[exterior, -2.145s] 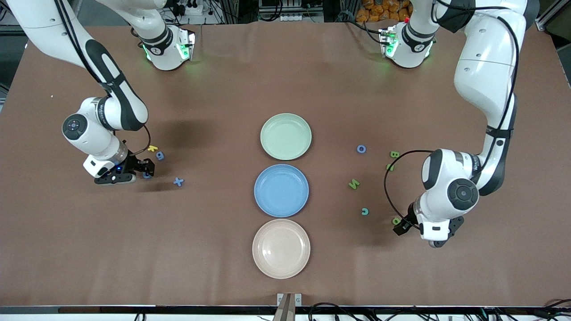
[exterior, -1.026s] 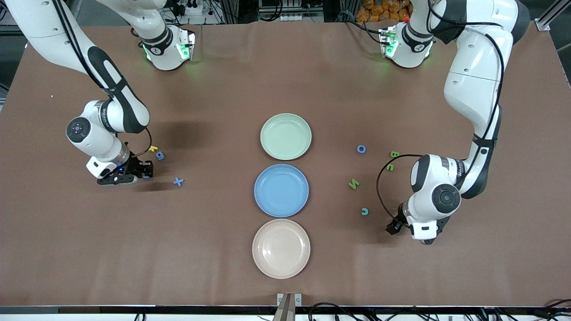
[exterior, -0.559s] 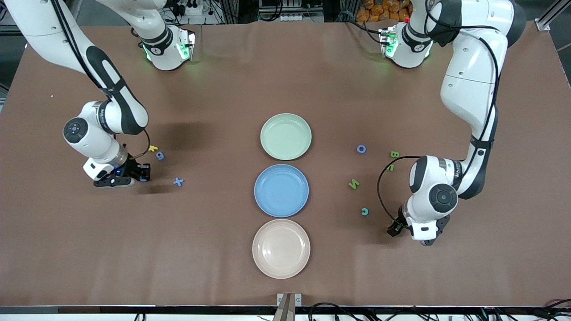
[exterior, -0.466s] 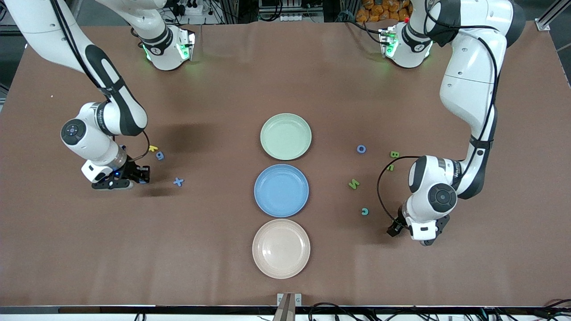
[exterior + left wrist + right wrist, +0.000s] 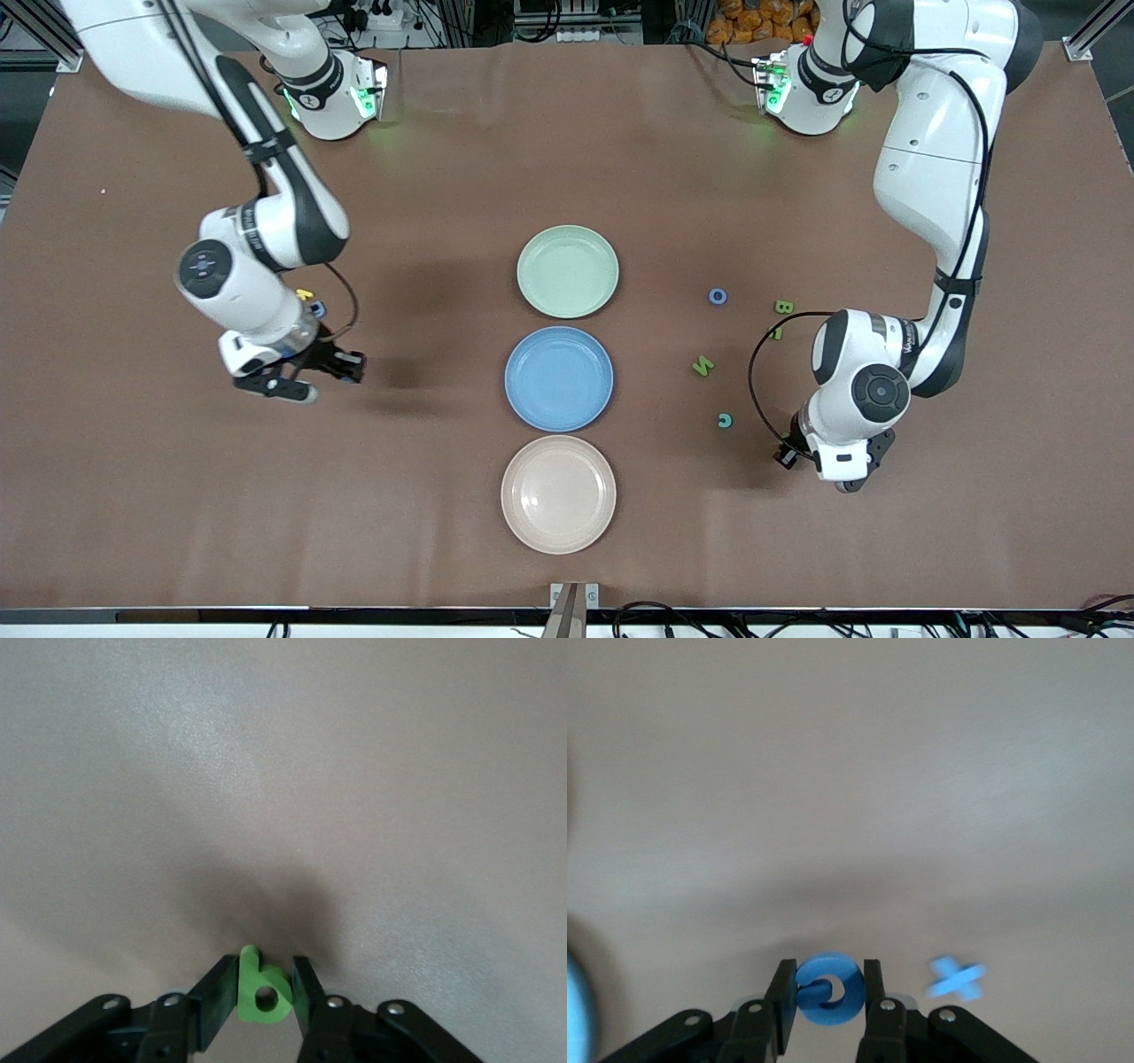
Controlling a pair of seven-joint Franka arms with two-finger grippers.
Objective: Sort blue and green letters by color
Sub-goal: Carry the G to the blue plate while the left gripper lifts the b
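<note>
My right gripper (image 5: 345, 365) is shut on a round blue letter (image 5: 829, 990) and holds it over the table near a blue X (image 5: 957, 978). My left gripper (image 5: 784, 456) is shut on a green letter b (image 5: 263, 992), low over the cloth. At the left arm's end lie a blue O (image 5: 718, 296), a green B (image 5: 783, 307), a small green piece (image 5: 775, 333), a green N (image 5: 702, 364) and a blue-green C (image 5: 725, 420). A blue 9 (image 5: 317, 308) peeks out beside the right arm.
Three plates stand in a row mid-table: green (image 5: 568, 270), blue (image 5: 559, 378) and pink (image 5: 558, 494), the pink one nearest the front camera. A tiny yellow piece (image 5: 304, 293) lies by the blue 9. Brown cloth covers the table.
My right arm has risen and swung toward the plates with the blue letter, now over the blue X. My left gripper moved onto the green b, which no longer shows on the cloth.
</note>
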